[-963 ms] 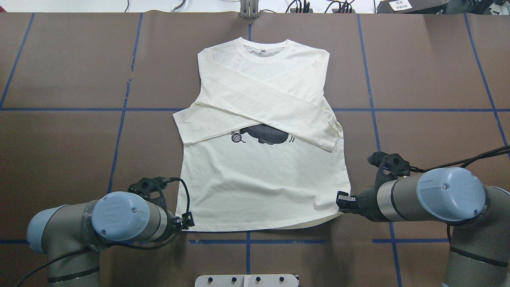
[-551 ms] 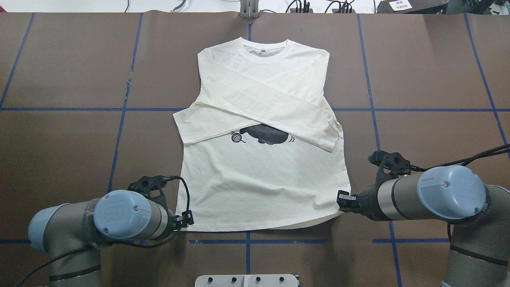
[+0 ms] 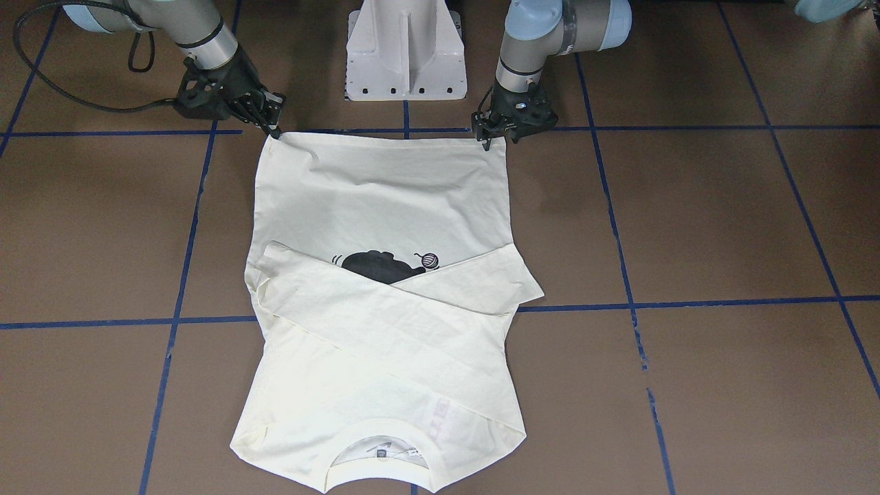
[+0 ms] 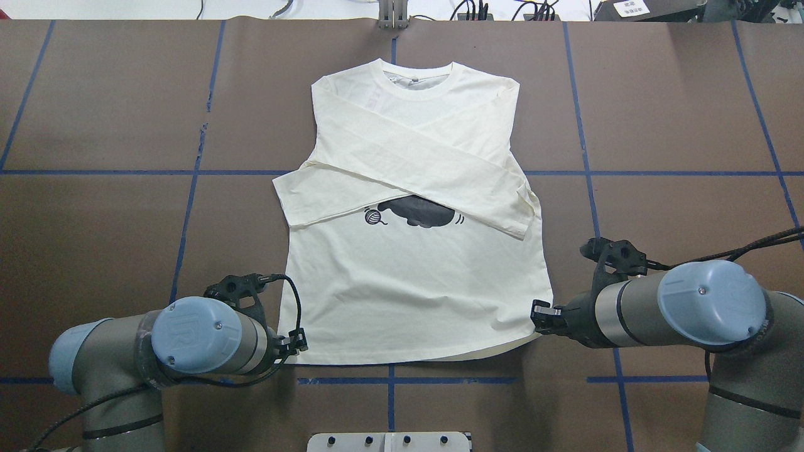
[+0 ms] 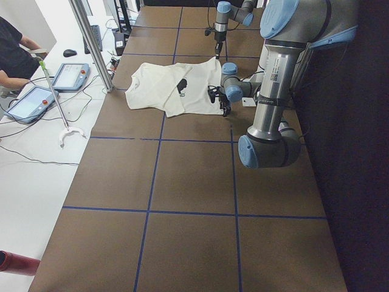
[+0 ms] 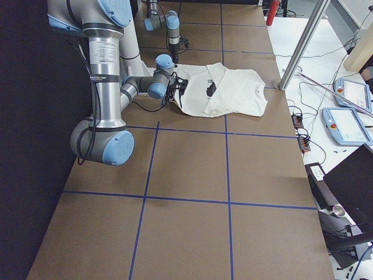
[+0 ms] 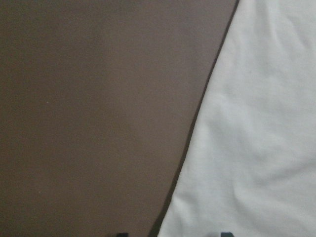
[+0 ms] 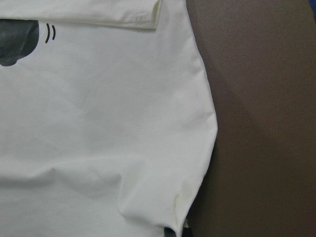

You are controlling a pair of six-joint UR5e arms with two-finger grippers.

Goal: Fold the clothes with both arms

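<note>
Sleeves (image 4: 408, 164) lie crossed on the T-shirt (image 4: 414, 295) — hem fold outstanding: left tool (image 4: 301, 344) parted, empty, astride one hem corner — right tool (image 4: 536, 314) at the other, closed on the cloth.

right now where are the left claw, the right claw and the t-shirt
left claw (image 4: 300, 345), overhead view, midway between its fingertips, at the hem's left corner
right claw (image 4: 536, 314), overhead view, midway between its fingertips, at the hem's right corner
T-shirt (image 4: 408, 289), overhead view, plain front panel below the crossed sleeves
</note>
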